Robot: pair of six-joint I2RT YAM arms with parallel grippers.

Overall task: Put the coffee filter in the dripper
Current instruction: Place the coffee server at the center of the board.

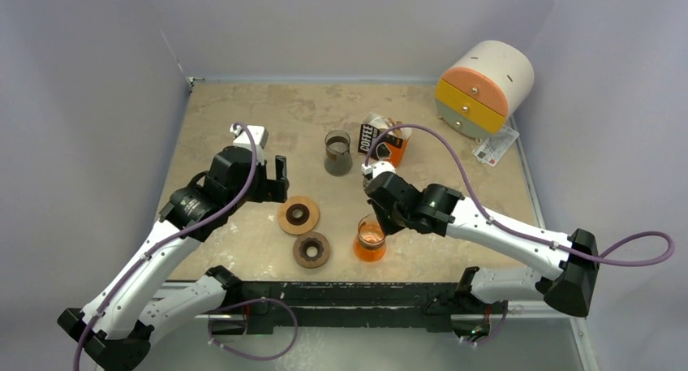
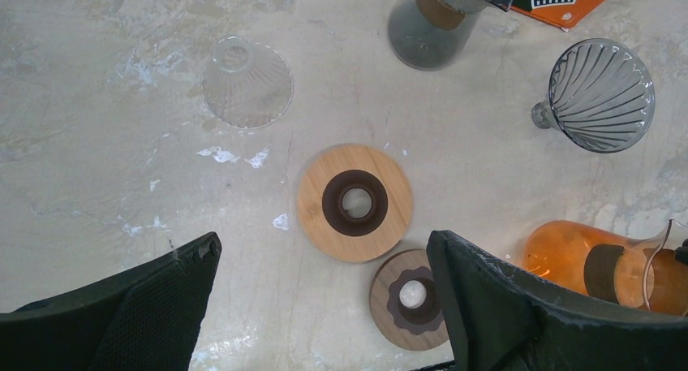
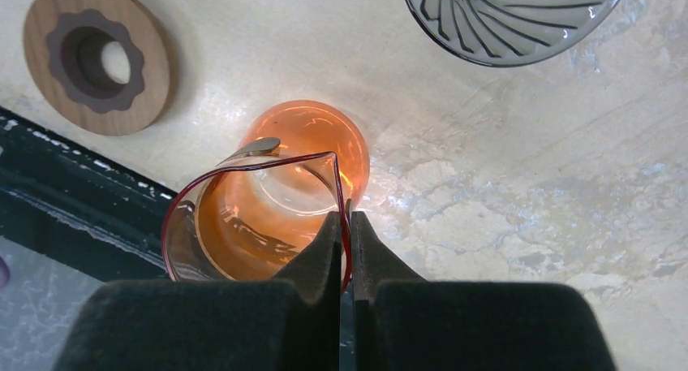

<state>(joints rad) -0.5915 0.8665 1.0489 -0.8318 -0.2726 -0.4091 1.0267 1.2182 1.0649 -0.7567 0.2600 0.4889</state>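
The right gripper [image 3: 345, 218] pinches the rim of the orange glass carafe [image 3: 304, 156]. Just beyond its jaws, the smoky ribbed glass dripper [image 3: 511, 18] is cut off. The left gripper [image 2: 324, 241] stands open. The orange-black box [image 1: 383, 141] reads "COFFEE", and its inside is hidden.

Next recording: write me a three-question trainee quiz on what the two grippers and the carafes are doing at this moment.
1. True or false: the left gripper is open and holds nothing.
2. What is the right gripper pinching? A) the grey ribbed dripper; B) the rim of the orange carafe; C) the coffee box.
3. In the top view, which stands nearer the arm bases: the orange carafe or the grey carafe?

Key: 1 true; 2 B; 3 the orange carafe.
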